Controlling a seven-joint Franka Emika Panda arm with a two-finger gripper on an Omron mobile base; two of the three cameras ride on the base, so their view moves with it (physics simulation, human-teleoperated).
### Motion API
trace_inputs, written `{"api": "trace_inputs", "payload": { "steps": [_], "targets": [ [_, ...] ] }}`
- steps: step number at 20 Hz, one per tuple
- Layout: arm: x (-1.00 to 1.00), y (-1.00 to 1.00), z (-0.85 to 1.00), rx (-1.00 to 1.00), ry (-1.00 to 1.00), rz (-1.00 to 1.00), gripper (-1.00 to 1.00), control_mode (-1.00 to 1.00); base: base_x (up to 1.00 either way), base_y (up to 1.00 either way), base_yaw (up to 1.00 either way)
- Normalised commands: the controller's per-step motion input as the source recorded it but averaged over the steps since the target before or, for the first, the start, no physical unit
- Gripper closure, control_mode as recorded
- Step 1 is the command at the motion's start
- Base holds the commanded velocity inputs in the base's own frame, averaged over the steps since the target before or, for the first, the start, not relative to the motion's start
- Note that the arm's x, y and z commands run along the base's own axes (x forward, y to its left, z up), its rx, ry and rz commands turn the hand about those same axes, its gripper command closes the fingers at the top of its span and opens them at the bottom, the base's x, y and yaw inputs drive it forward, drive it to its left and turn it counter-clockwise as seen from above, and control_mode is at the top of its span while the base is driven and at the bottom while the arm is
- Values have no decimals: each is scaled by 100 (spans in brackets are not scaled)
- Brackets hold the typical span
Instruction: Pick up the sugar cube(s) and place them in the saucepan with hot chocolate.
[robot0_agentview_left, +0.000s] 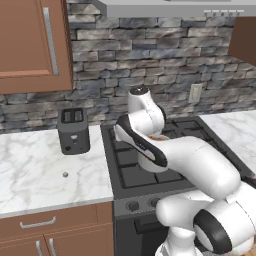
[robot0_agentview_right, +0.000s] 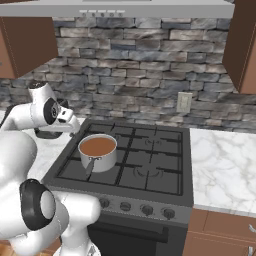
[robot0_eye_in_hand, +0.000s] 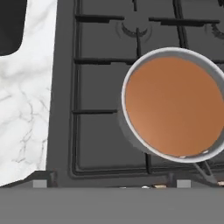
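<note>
The saucepan (robot0_agentview_right: 98, 151) stands on the stove (robot0_agentview_right: 150, 170), on the front burner at the side nearest the toaster (robot0_agentview_left: 73, 130); it is a shiny steel cylinder holding brown liquid up to near the rim, and its dark handle runs from the pan toward the stove's front edge. In the hand view the saucepan (robot0_eye_in_hand: 175, 105) sits below the camera, on the black grates (robot0_eye_in_hand: 100, 87), with the marble counter (robot0_eye_in_hand: 24, 113) beyond the stove's edge. The toaster, black with two slots, stands upright on that counter just beside the stove and close to the stone back wall. One sugar cube (robot0_agentview_left: 65, 174), a tiny pale grey speck, lies on the counter in front of the toaster, well apart from it and from the stove. The gripper (robot0_eye_in_hand: 111, 185) is held above the stove beside the saucepan; its fingertips (robot0_eye_in_hand: 39, 184) stand far apart, spread wide, with nothing between them
</note>
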Motion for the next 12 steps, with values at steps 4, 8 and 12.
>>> {"api": "trace_inputs", "payload": {
  "steps": [4,8,12],
  "targets": [
    [-7,85,12,0,0,47,-100,-100,0,0,0],
    [0,92,5,-4,0,41,-100,-100,0,0,0],
    [0,92,0,-3,0,32,-100,-100,0,0,0]
  ]
}}
